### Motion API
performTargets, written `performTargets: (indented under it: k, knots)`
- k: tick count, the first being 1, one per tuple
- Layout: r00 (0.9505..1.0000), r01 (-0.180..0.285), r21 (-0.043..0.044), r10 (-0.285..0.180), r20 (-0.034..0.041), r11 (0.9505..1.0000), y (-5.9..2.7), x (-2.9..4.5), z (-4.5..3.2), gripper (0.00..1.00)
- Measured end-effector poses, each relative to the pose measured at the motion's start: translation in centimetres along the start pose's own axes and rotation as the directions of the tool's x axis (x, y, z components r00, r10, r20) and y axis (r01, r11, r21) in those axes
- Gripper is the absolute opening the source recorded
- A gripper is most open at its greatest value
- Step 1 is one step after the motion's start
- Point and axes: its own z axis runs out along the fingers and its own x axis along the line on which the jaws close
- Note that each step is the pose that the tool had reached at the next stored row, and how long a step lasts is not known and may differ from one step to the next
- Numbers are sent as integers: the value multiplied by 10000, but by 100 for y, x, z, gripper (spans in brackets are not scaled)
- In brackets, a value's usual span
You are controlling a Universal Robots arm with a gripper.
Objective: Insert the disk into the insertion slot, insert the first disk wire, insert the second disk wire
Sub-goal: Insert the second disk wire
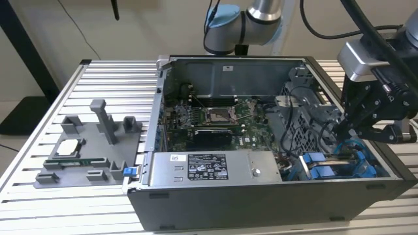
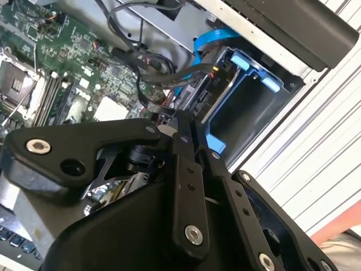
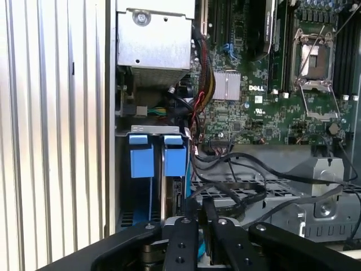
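The insertion slot [image 1: 336,169] is a grey bay with bright blue latch pieces [image 3: 142,156] in the case corner at the exterior view's lower right. A flat grey body in a blue frame, seemingly the disk [image 2: 241,113], sits inside the bay. My black gripper [image 1: 356,128] hangs just above that bay. In both wrist views its fingers [image 2: 181,169] are pressed close together on the end of a black disk wire [image 2: 151,97] that loops back toward the motherboard. A blue flat wire [image 2: 207,40] runs along the bay's back. The wire end itself is mostly hidden by the fingers [image 3: 186,240].
The open computer case [image 1: 261,208] lies on a slatted metal table [image 1: 111,73]. A grey power-supply box [image 1: 212,169] is beside the bay, and a perforated cage [image 1: 307,122] with tangled black cables stands behind it. A grey parts fixture [image 1: 91,152] is at the exterior view's left.
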Motion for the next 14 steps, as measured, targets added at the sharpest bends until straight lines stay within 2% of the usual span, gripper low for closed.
performTargets:
  k: [5, 14]
  knots:
    - [10000, -2, 0, 2, 2, 10000, 3, 58, 82, 0]
    - [10000, -14, 3, 14, 1, 10000, 6, 95, 242, 0]
